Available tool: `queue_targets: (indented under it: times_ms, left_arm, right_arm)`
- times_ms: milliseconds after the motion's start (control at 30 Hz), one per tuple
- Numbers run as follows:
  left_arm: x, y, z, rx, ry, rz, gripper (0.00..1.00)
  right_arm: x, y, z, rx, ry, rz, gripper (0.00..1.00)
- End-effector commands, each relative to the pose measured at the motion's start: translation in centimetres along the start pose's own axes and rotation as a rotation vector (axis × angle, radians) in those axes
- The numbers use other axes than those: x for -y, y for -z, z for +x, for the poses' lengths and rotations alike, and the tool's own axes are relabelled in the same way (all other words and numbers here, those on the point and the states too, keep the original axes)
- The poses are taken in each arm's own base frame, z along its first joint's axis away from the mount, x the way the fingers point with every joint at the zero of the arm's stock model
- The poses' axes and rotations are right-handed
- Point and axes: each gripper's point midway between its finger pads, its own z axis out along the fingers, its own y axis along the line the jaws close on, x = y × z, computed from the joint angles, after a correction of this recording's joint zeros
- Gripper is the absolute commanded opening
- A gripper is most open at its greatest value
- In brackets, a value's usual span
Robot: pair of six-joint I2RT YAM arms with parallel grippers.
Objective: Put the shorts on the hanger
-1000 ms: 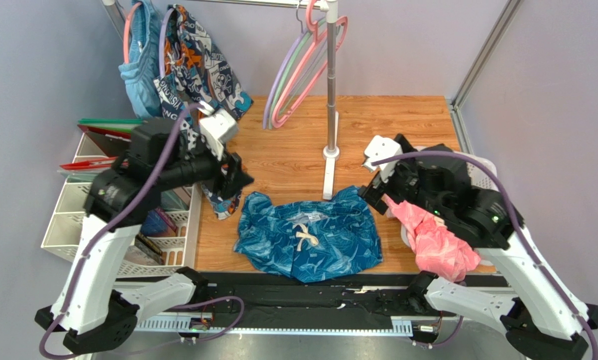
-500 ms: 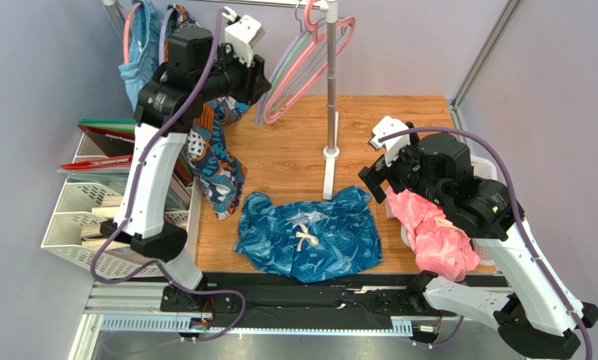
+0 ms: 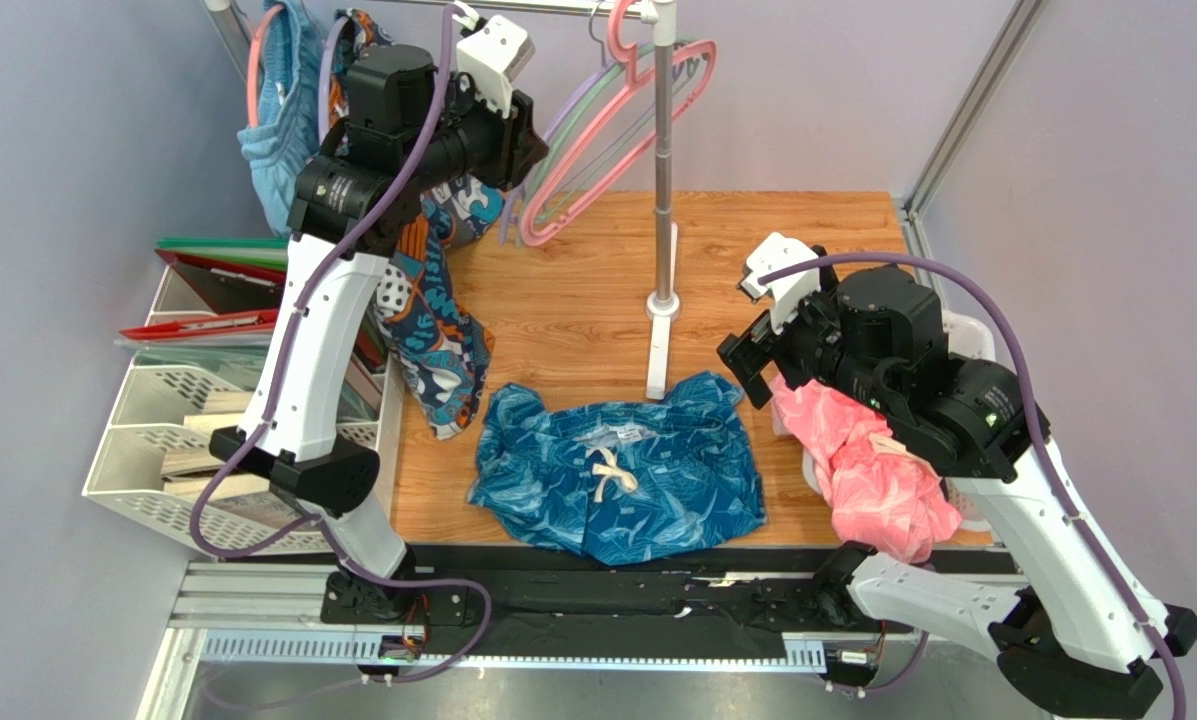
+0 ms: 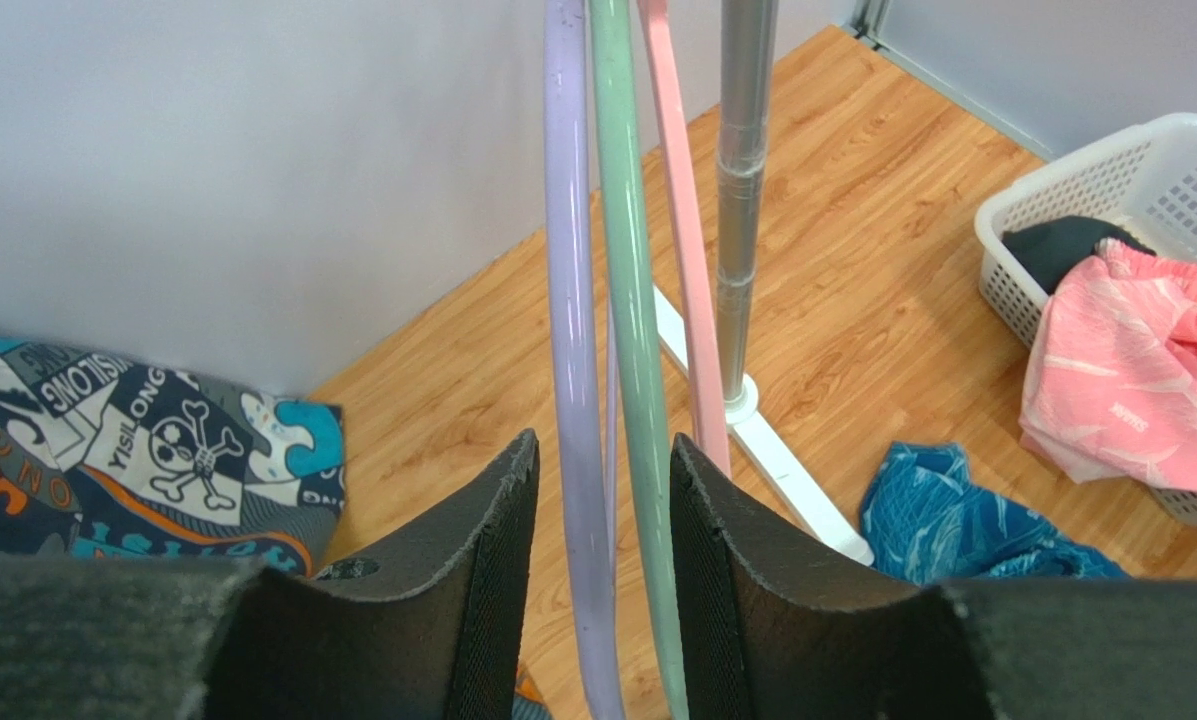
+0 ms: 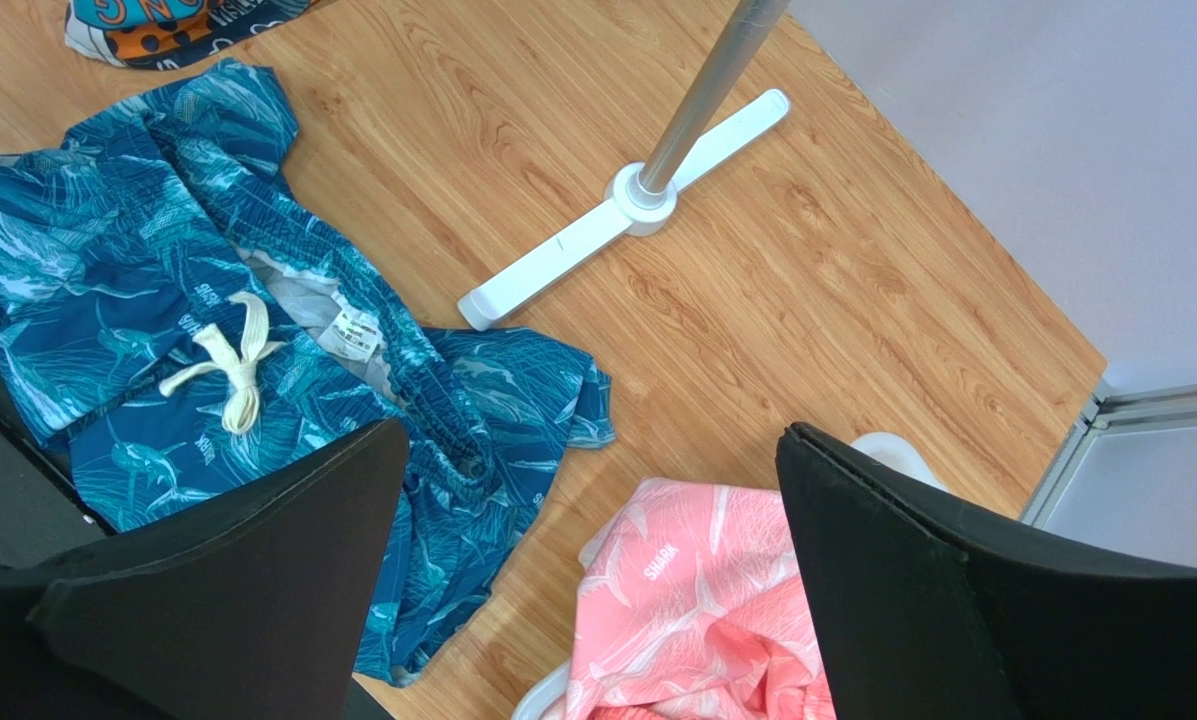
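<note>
The dark blue-teal shorts (image 3: 612, 465) lie flat on the wooden table near its front edge, white drawstring up; they also show in the right wrist view (image 5: 259, 345) and in the left wrist view (image 4: 980, 525). The lavender hanger (image 4: 574, 375) hangs from the rail next to a mint-green hanger (image 4: 634, 375) and a pink hanger (image 3: 619, 143). My left gripper (image 3: 522, 143) is raised to the hangers. Its fingers (image 4: 601, 450) stand apart with the lavender and green bars between them, not clamped. My right gripper (image 3: 747, 368) is open and empty (image 5: 592, 435), above the table right of the shorts.
The rack pole (image 3: 660, 150) stands on a white foot (image 3: 661, 308) behind the shorts. A pink garment (image 3: 875, 480) spills from a white basket (image 4: 1145, 165) at the right. A navy cartoon-print garment (image 3: 424, 315) and light blue shorts (image 3: 274, 120) hang at back left. White plastic bins (image 3: 139, 435) stand left.
My left arm has risen from low beside the navy garment up to the hangers on the rail; the hangers have swung a little to the right. The right arm shifted only slightly.
</note>
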Motion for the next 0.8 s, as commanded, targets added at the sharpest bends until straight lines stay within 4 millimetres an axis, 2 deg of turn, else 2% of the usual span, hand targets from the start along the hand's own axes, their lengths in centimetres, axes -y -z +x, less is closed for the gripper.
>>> queue_targets:
  times_ms: [0, 200, 367, 633, 767]
  left_arm:
    - [-0.6, -0.7, -0.7, 0.034, -0.004, -0.011, 0.42]
    - [-0.6, -1.7, 0.5, 0.007, 0.001, -0.004, 0.41]
    - [-1.5, -2.8, 1.7, -0.027, -0.006, -0.038, 0.41]
    - [-2.7, -3.1, 1.7, -0.008, 0.017, -0.054, 0.38]
    - [-2.3, -1.9, 0.6, 0.026, 0.017, -0.007, 0.45]
  right_arm:
    - [0.1, 0.5, -0.7, 0.042, -0.024, 0.003, 1.0]
    - [0.1, 0.6, -0.4, 0.036, -0.019, 0.008, 1.0]
    - [0.0, 0.7, -0.4, 0.038, -0.024, 0.004, 1.0]
    - [-0.1, 0.9, 0.0, 0.03, -0.025, 0.0, 1.0]
    - [-0.2, 1.0, 0.4, 0.019, -0.02, -0.002, 1.0]
